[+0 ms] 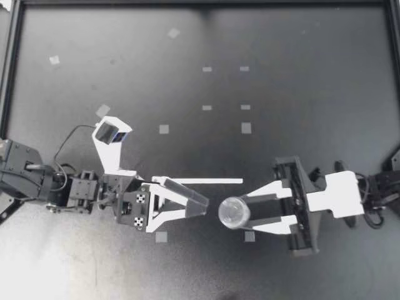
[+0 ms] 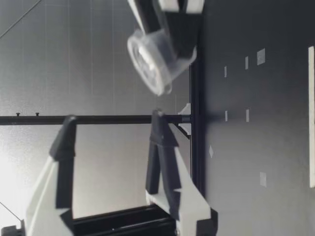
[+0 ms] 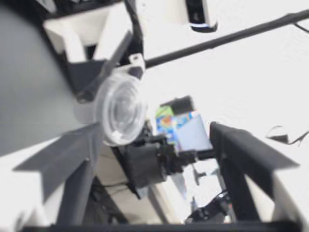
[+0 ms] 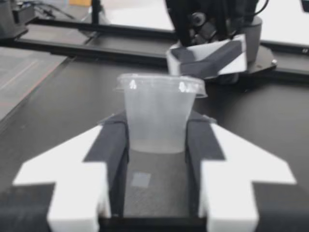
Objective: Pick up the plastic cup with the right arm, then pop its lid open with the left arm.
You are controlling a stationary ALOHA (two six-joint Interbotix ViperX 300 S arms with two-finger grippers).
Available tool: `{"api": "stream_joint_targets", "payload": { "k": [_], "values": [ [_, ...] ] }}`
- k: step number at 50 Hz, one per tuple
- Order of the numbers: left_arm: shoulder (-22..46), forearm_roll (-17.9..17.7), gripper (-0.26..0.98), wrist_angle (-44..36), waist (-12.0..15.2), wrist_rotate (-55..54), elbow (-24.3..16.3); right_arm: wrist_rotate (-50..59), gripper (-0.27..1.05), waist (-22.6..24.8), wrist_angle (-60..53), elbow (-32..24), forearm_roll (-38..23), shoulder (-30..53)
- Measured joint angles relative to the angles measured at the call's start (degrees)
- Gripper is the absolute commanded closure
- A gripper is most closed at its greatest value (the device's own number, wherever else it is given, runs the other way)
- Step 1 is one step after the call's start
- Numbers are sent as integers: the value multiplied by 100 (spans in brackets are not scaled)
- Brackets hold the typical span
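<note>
My right gripper [image 1: 245,214] is shut on a clear plastic cup [image 1: 234,212], rim upward, with one finger on each side of its wall. In the right wrist view the cup [image 4: 159,113] sits between the fingers of that gripper [image 4: 157,130]. The low view shows the cup [image 2: 155,59] held tilted above the table. My left gripper [image 1: 203,207] stands open just beside the cup, its fingertips pointing at it and not touching. In the left wrist view the cup [image 3: 118,108] is ahead of my left gripper [image 3: 157,130], close to one finger [image 3: 72,150]. The low view shows my left gripper [image 2: 112,125] spread wide.
A thin white strip [image 1: 206,181] lies on the dark table beside my left gripper. Several small grey tape squares [image 1: 246,128] dot the surface. A black frame rail [image 1: 12,62] borders the table at the back and sides.
</note>
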Motion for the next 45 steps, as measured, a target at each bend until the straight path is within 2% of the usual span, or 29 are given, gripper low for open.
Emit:
{"api": "stream_joint_targets", "payload": {
  "k": [24,45],
  "values": [
    [53,123,-10,0,0,-9,62,-44,44,-53,97,-352,0,255],
    [44,167,-10,-35,26,519,0,782,44,-105,492,-62,220,448]
  ]
}}
